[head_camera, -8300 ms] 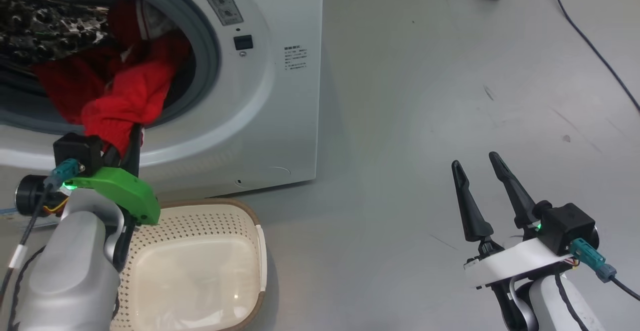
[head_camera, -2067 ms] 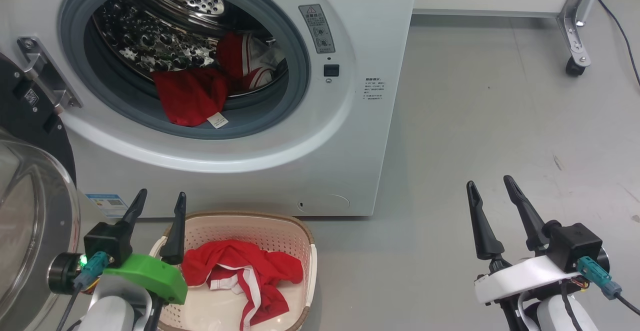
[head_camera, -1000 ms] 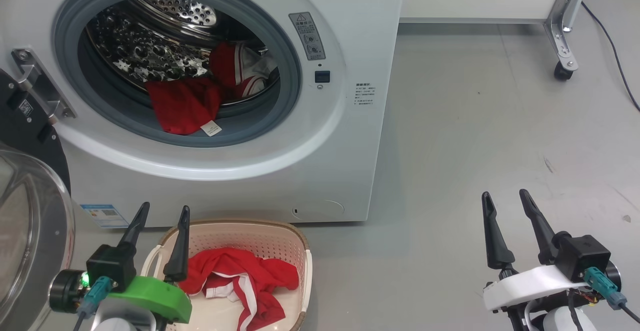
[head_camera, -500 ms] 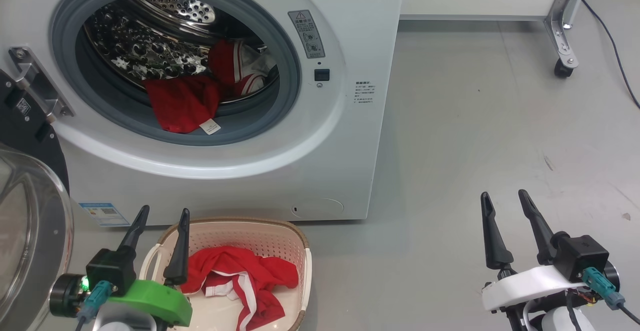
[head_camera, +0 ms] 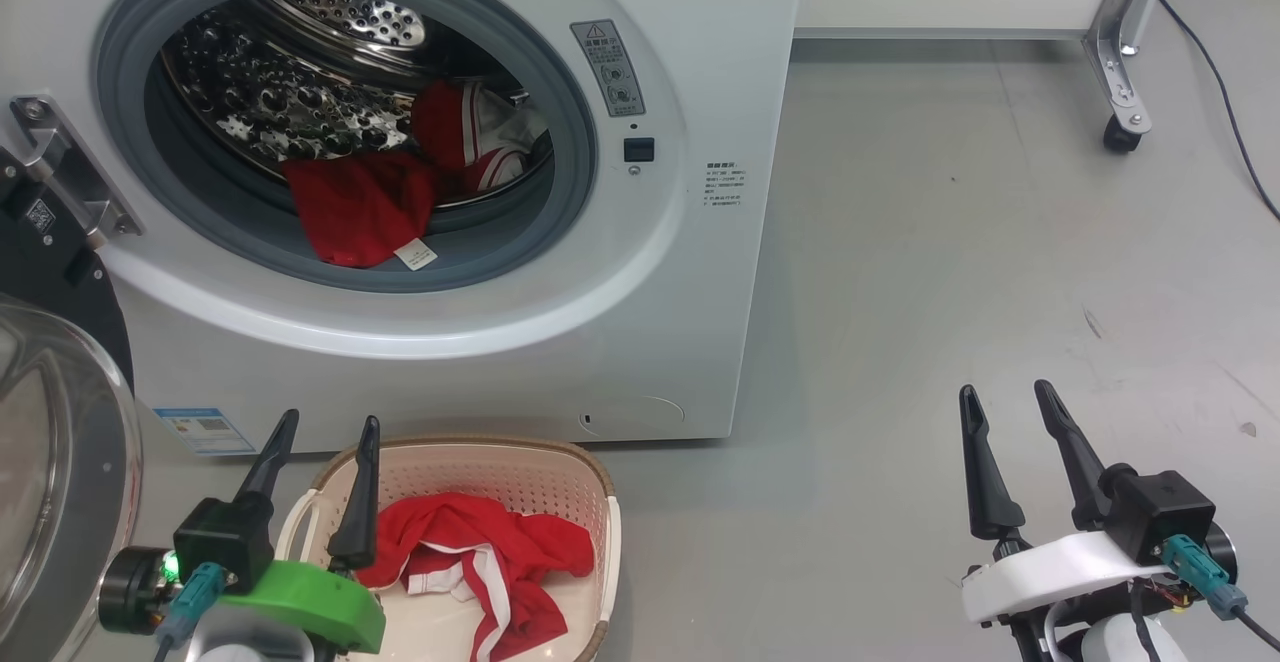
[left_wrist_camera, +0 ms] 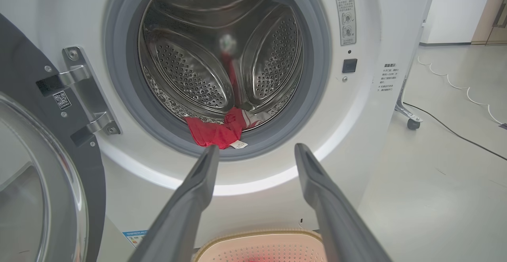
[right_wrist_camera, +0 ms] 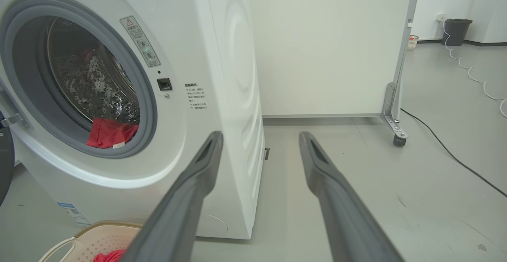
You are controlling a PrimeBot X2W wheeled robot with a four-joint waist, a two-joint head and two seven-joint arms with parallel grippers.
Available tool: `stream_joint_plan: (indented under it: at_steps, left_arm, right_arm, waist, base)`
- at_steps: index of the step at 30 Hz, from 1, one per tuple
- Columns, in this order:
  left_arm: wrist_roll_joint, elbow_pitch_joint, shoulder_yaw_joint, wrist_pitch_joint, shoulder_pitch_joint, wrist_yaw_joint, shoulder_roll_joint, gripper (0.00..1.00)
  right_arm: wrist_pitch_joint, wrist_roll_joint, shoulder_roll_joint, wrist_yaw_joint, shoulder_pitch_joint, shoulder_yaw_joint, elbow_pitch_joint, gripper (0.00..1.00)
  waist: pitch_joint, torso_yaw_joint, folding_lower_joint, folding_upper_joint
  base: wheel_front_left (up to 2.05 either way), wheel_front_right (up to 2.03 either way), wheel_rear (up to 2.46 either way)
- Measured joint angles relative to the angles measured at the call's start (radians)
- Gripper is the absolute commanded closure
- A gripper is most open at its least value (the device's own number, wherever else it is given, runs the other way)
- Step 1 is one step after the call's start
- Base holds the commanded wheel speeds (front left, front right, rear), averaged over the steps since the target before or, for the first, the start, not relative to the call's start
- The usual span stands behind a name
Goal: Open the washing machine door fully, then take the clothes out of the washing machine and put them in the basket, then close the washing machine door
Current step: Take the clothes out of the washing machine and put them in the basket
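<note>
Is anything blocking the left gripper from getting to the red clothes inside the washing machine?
Nothing visible does. The door is swung aside to the left, and the red clothes lie at the front of the open drum of the washing machine. The left gripper is open, lower down by the basket.

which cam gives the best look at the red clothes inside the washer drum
The head view: the clothes lie large at the mouth of the drum, one draped onto the grey ring with its white label showing, a striped one behind. The left wrist view shows the clothes smaller; the right wrist view, aslant, a red patch.
</note>
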Motion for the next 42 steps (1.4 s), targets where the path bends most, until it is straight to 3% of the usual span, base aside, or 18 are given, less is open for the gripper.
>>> stream_joint_plan:
  at_steps: [28,42]
  left_arm:
    - [0.015,-0.043,0.026,0.000,0.000,-0.011,0.003,0.00]
    - [0.053,-0.048,0.024,0.049,-0.091,-0.026,0.086,0.00]
  right_arm:
    - [0.000,-0.001,0.001,0.000,-0.005,0.022,-0.016,0.00]
    - [0.000,-0.001,0.002,0.001,-0.067,0.076,-0.034,0.00]
  waist:
    - [0.086,-0.032,0.0000,0.0000]
    - [0.209,-0.086,0.0000,0.0000]
  base:
    - [0.00,0.00,0.00]
    - [0.00,0.00,0.00]
